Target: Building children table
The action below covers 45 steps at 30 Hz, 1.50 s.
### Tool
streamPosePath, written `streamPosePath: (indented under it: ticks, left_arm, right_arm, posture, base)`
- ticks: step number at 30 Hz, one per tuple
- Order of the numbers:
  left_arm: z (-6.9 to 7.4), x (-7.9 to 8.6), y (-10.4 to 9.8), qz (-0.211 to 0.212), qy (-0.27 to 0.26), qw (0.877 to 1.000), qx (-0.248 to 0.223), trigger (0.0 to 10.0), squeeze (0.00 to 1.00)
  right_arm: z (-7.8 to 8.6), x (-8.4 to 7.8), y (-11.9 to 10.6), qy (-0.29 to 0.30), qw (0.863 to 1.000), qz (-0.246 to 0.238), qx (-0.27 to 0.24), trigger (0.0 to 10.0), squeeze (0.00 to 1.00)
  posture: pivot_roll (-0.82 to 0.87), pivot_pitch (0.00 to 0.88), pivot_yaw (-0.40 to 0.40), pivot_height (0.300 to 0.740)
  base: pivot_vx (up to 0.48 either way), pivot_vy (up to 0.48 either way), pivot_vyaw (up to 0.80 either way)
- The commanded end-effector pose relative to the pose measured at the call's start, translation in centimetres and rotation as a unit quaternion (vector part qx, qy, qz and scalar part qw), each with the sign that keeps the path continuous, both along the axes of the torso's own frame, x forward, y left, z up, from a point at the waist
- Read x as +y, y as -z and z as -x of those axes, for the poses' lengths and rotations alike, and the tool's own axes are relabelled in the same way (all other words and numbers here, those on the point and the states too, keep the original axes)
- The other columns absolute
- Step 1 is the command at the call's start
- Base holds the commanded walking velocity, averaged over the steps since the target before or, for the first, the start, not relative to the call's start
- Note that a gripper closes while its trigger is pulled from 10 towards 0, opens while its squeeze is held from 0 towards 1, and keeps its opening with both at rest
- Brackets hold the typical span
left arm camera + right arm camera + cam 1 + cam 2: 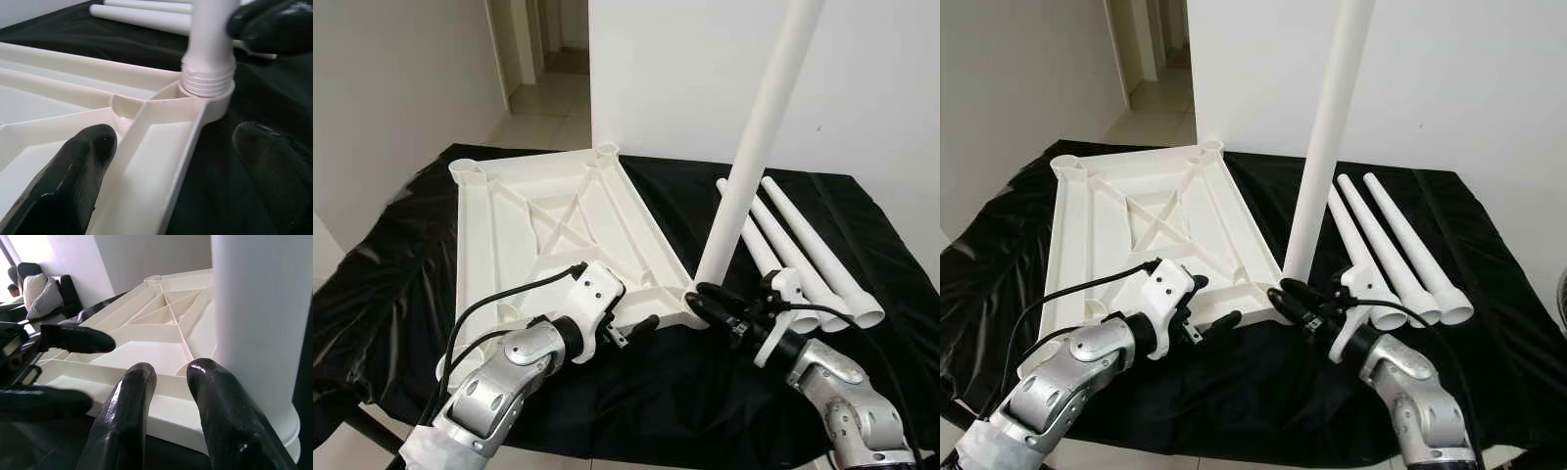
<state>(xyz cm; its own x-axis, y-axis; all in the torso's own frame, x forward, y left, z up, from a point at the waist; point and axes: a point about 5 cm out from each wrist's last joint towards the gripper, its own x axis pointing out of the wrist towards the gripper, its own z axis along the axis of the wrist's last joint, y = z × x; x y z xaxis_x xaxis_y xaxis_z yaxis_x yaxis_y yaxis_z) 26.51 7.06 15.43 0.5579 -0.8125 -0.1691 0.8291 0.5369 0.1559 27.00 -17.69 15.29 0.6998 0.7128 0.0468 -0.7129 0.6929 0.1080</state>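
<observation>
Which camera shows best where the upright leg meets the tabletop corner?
The left wrist view: the leg shows its threads right at the tabletop corner socket, close up. The eye views show the joint small, partly behind the right gripper. The right wrist view shows just the leg's side.

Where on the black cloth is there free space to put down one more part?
Free: the black cloth left of the tabletop, and the near strip between both arms. Crowded: the corner where the upright leg stands, and right, where three spare legs lie.
</observation>
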Motion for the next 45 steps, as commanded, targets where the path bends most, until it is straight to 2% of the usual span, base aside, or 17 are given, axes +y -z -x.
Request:
streamPosePath:
  ticks: [1, 3, 6, 7, 9, 15, 18, 20, 25, 26, 31, 32, 34, 35, 38, 41, 45]
  left_arm:
    - [0.3, -0.4, -0.4, -0.025, 0.018, 0.999, -0.007, 10.0, 0.00]
    - [0.3, -0.4, -0.4, -0.025, 0.018, 0.999, -0.007, 10.0, 0.00]
    - [0.2, -0.4, 0.1, -0.044, 0.005, 0.999, 0.006, 10.0, 0.00]
    - [0.2, -0.4, 0.1, -0.044, 0.005, 0.999, 0.006, 10.0, 0.00]
    - [0.2, -0.6, 0.8, -0.042, -0.007, 0.998, 0.039, 10.0, 0.00]
    - [0.6, -1.1, 2.4, -0.059, -0.017, 0.995, 0.076, 10.0, 0.00]
    - [0.4, -1.1, 3.6, -0.081, -0.048, 0.991, 0.094, 10.0, 0.00]
    - [-0.1, -1.1, 4.1, -0.082, -0.082, 0.987, 0.110, 10.0, 0.00]
    - [-0.6, -1.2, 4.4, -0.084, -0.111, 0.983, 0.120, 10.0, 0.00]
    - [-1.1, -1.2, 4.7, -0.084, -0.137, 0.979, 0.128, 10.0, 0.00]
    - [-2.0, -1.1, 4.4, -0.079, -0.166, 0.976, 0.119, 10.0, 0.00]
    - [-2.4, -1.0, 4.1, -0.074, -0.177, 0.975, 0.114, 2.3, 0.00]
    - [-2.7, -0.9, 3.9, -0.070, -0.184, 0.974, 0.112, 2.3, 0.00]
    - [-3.0, -0.8, 3.7, -0.069, -0.194, 0.973, 0.105, 0.0, 0.00]
    - [-3.4, -0.6, 3.5, -0.065, -0.207, 0.971, 0.101, 0.0, 0.00]
    - [-4.3, -0.3, 3.1, -0.055, -0.238, 0.965, 0.090, 0.0, 0.00]
    - [-5.2, -0.1, 2.8, -0.050, -0.268, 0.959, 0.078, 0.0, 0.00]
  right_arm:
    - [-1.3, -1.2, -0.7, 0.012, 1.000, 0.011, -0.009, 10.0, 0.00]
    - [-1.3, -1.2, -0.7, 0.012, 1.000, 0.011, -0.009, 10.0, 0.00]
    - [-3.0, -2.7, -1.4, 0.044, 0.999, 0.024, -0.020, 10.0, 0.00]
    - [-3.0, -2.7, -1.4, 0.044, 0.999, 0.024, -0.020, 10.0, 0.00]
    - [-4.2, -3.5, -1.8, 0.076, 0.997, 0.016, -0.024, 10.0, 0.00]
    - [-5.5, -3.7, -2.5, 0.135, 0.989, -0.008, -0.051, 10.0, 0.00]
    - [-5.5, -3.1, -3.8, 0.152, 0.984, -0.057, -0.080, 10.0, 0.00]
    - [-4.9, -1.7, -4.3, 0.135, 0.984, -0.077, -0.093, 10.0, 0.00]
    - [-4.0, -0.2, -4.7, 0.116, 0.984, -0.091, -0.104, 10.0, 0.00]
    - [-3.2, 1.0, -4.6, 0.104, 0.984, -0.091, -0.108, 10.0, 0.00]
    - [-2.0, 2.0, -4.6, 0.105, 0.983, -0.110, -0.107, 10.0, 0.00]
    - [-1.5, 2.1, -4.5, 0.112, 0.981, -0.112, -0.107, 10.0, 0.00]
    - [-1.2, 2.3, -4.4, 0.117, 0.981, -0.113, -0.108, 10.0, 0.00]
    - [-0.8, 2.4, -4.1, 0.127, 0.980, -0.115, -0.105, 10.0, 0.00]
    - [-0.2, 2.5, -3.7, 0.138, 0.979, -0.115, -0.102, 10.0, 0.00]
    - [1.4, 2.9, -2.6, 0.170, 0.976, -0.107, -0.086, 10.0, 0.00]
    - [2.2, 3.0, -1.7, 0.189, 0.974, -0.100, -0.070, 10.0, 0.00]
  posture:
    - [-0.01, 0.027, 0.029, 0.740]
    - [-0.01, 0.027, 0.029, 0.740]
    - [-0.01, 0.028, 0.025, 0.740]
    - [-0.01, 0.028, 0.025, 0.740]
    - [-0.01, 0.028, 0.025, 0.740]
    - [-0.01, 0.029, 0.022, 0.740]
    - [-0.01, 0.031, 0.018, 0.740]
    - [-0.01, 0.032, 0.018, 0.740]
    - [-0.01, 0.032, 0.018, 0.740]
    - [-0.03, 0.035, 0.026, 0.740]
    - [-0.03, 0.039, 0.030, 0.740]
    - [-0.03, 0.043, 0.032, 0.740]
    - [-0.03, 0.043, 0.032, 0.740]
    - [-0.03, 0.047, 0.034, 0.740]
    - [-0.04, 0.048, 0.036, 0.740]
    - [-0.05, 0.052, 0.039, 0.740]
    - [-0.06, 0.053, 0.051, 0.740]
  base:
    - [0.000, 0.000, 0.00]
    - [0.000, 0.000, 0.00]
    - [0.000, 0.000, 0.00]
    - [0.000, 0.000, 0.00]
    - [0.000, 0.000, 0.00]
    - [0.000, 0.000, 0.00]
    - [0.000, 0.000, 0.00]
    - [0.000, 0.000, 0.00]
    - [0.000, 0.000, 0.00]
    - [0.000, 0.000, 0.00]
    - [0.000, 0.000, 0.00]
    - [0.000, 0.000, 0.00]
    - [0.000, 0.000, 0.00]
    - [0.000, 0.000, 0.00]
    - [0.000, 0.000, 0.00]
    - [0.000, 0.000, 0.00]
    - [0.000, 0.000, 0.00]
